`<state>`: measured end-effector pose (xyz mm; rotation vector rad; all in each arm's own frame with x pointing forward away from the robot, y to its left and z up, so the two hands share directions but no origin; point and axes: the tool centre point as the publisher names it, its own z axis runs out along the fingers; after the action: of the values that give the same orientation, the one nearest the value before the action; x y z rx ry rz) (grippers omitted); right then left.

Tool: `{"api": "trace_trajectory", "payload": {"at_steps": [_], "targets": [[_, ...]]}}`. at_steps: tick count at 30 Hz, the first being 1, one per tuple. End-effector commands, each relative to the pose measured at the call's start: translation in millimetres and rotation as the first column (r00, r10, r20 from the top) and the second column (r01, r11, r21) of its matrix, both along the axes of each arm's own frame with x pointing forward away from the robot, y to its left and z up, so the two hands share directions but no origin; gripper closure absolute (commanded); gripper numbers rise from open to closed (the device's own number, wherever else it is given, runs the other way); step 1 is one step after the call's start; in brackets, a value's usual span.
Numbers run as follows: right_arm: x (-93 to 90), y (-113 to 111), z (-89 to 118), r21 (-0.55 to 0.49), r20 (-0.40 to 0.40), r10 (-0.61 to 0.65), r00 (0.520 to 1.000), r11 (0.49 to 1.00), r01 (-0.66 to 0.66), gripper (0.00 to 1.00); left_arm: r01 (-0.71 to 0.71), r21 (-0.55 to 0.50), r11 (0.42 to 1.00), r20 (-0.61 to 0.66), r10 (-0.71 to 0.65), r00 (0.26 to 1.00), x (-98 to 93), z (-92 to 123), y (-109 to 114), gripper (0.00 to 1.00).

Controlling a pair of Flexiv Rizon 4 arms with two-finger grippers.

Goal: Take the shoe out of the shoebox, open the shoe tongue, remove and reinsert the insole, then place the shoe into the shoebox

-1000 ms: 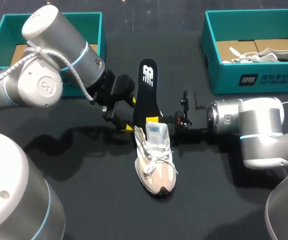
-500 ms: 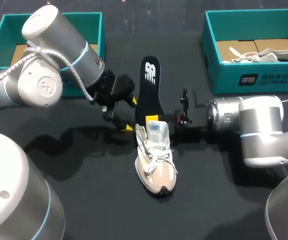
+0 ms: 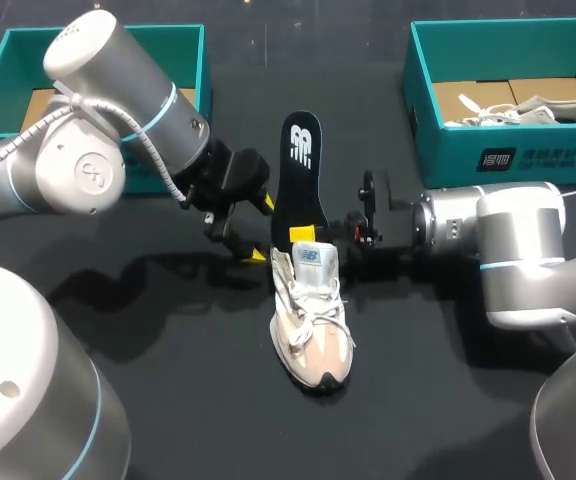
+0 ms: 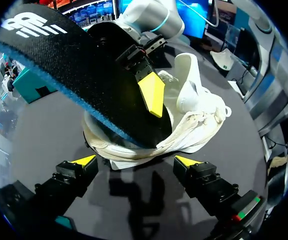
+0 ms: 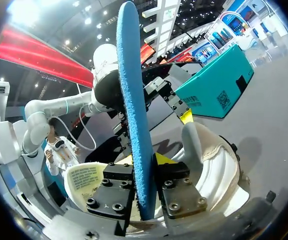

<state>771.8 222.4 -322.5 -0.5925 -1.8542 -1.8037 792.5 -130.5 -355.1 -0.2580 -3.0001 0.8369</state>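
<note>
Though left claw (image 4: 135, 161) released, right claw (image 3: 306, 236) part open around insole (image 3: 301, 165) above shoe (image 3: 311, 320), black table (image 3: 198, 400).

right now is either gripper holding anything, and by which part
The right gripper holds nothing: its fingers stand part open around the black insole, at its lower end just above the shoe. The left gripper is open, holding nothing.

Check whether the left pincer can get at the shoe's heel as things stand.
Probably yes: the left pincer is open, the shoe's heel lies just ahead of it, and the insole rises clear above.
</note>
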Motion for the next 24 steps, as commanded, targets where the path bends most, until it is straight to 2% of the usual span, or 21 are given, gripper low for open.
{"api": "trace_trajectory", "payload": {"at_steps": [1, 13, 15, 17, 24], "targets": [[2.1, 1.1, 11.3, -0.022, 0.011, 0.004, 1.0, 1.0, -0.004, 0.8, 0.0, 0.0, 1.0, 0.002, 0.0, 1.0, -0.7, -1.0, -0.4, 0.0], [25.6, -1.2, 31.8, -0.057, 0.049, 0.017, 0.999, 0.998, -0.015, 0.78, 0.0, 0.0, 1.0, 0.002, 0.0, 1.0, -0.7, -1.0, -0.4, 0.0], [29.3, -1.0, 32.0, -0.059, 0.045, 0.019, 0.999, 0.998, -0.016, 0.85, 0.0, 0.0, 1.0, 0.002, 0.0, 1.0, -0.7, -1.0, -0.4, 0.0], [31.8, 0.0, 30.1, -0.065, 0.03, 0.024, 0.999, 0.998, -0.022, 1.0, 0.0, 0.0, 1.0, 0.002, 0.0, 1.0, -0.7, -1.0, -0.4, 0.0], [27.3, 2.0, 13.2, -0.073, -0.031, 0.02, 0.999, 0.997, -0.022, 1.0, 0.0, 0.0, 1.0, 0.002, 0.0, 1.0, -0.7, -1.0, -0.4, 0.0]]}}
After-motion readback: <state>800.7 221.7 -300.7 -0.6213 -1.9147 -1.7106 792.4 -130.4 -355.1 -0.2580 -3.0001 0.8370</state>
